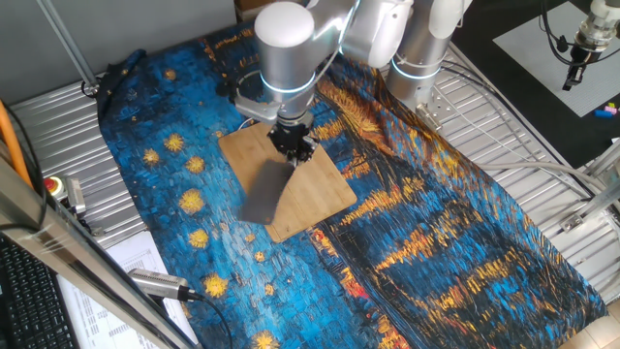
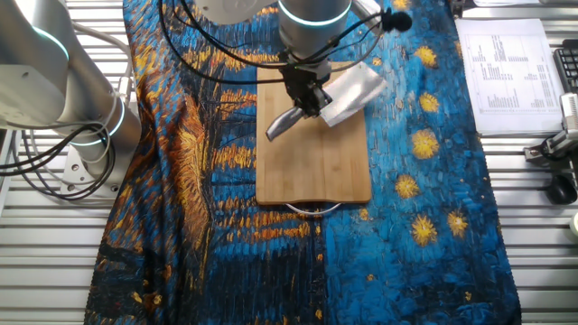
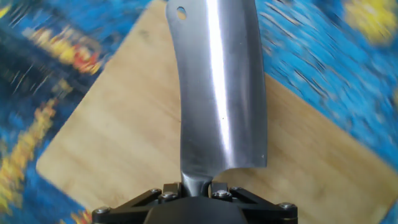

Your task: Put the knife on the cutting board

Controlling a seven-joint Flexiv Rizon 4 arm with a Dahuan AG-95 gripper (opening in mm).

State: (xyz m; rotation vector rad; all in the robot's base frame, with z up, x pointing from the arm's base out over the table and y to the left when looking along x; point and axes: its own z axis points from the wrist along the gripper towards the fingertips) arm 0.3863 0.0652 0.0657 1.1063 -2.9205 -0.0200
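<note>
Gripper (image 2: 307,97) clamped on knife (image 2: 348,93) handle; blade out over cutting board (image 2: 312,171); starry cloth (image 2: 433,226) beneath.

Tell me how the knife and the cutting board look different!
The knife is shiny grey metal; the cutting board is light-brown bamboo. The knife is smaller, the board much bigger. The knife is gripped at its handle by the gripper and sticks out past the board's edge; the board lies flat on the starry cloth. Both are roughly rectangular.
</note>
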